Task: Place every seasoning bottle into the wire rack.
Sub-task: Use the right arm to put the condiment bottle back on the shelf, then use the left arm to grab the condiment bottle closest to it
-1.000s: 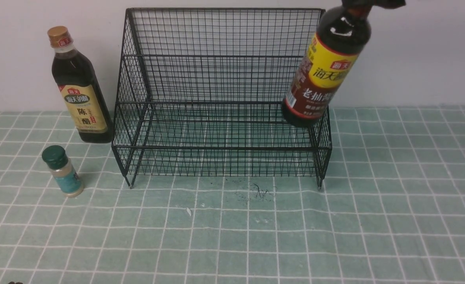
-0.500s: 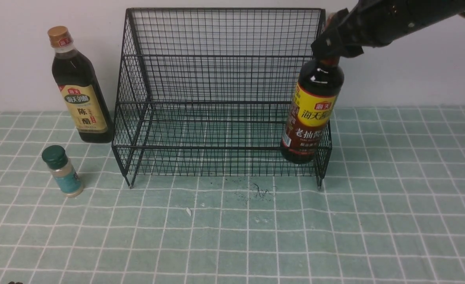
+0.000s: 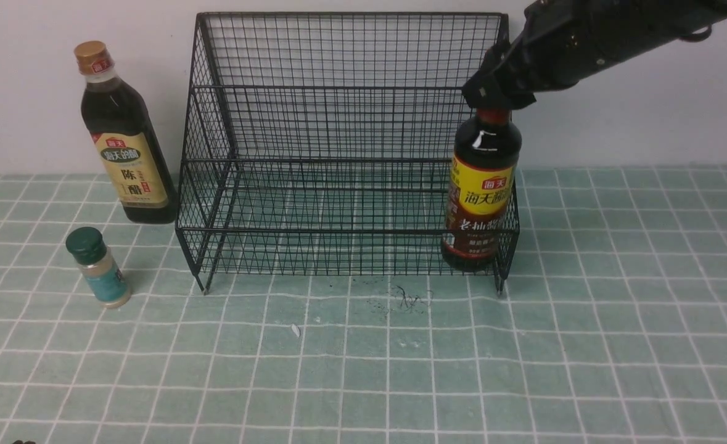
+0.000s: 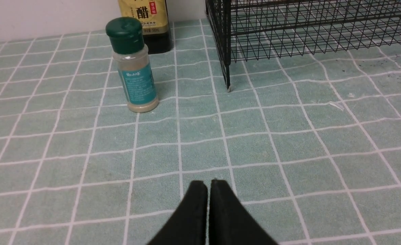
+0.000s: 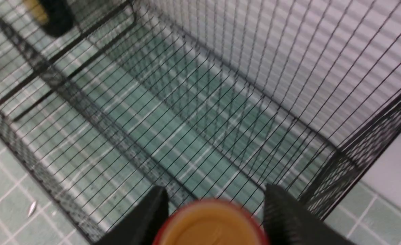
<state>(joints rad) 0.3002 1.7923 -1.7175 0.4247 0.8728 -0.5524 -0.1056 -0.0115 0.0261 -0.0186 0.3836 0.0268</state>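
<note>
The black wire rack [image 3: 338, 123] stands at the back of the table. The dark bottle with the brown-red neck and yellow label [image 3: 483, 191] stands upright in the right end of its front lower tier. My right gripper [image 3: 494, 97] is at the bottle's top. In the right wrist view the gripper [image 5: 215, 194] is open, with its fingers spread either side of the orange-topped cap [image 5: 210, 224]. The tall tan-capped bottle [image 3: 126, 160] and the green-capped shaker [image 3: 98, 268] stand left of the rack. My left gripper [image 4: 209, 182] is shut and empty, low over the cloth short of the shaker [image 4: 134, 68].
A green checked cloth [image 3: 363, 370] covers the table, and a white wall is close behind the rack. Small dark specks [image 3: 406, 299] and a white scrap [image 3: 295, 331] lie in front of the rack. The rack's front left foot [image 4: 228, 89] is near the shaker.
The right arm has lowered the yellow-label bottle from tilted above the rack's right end to standing upright in the front tier. The other bottles have not moved.
</note>
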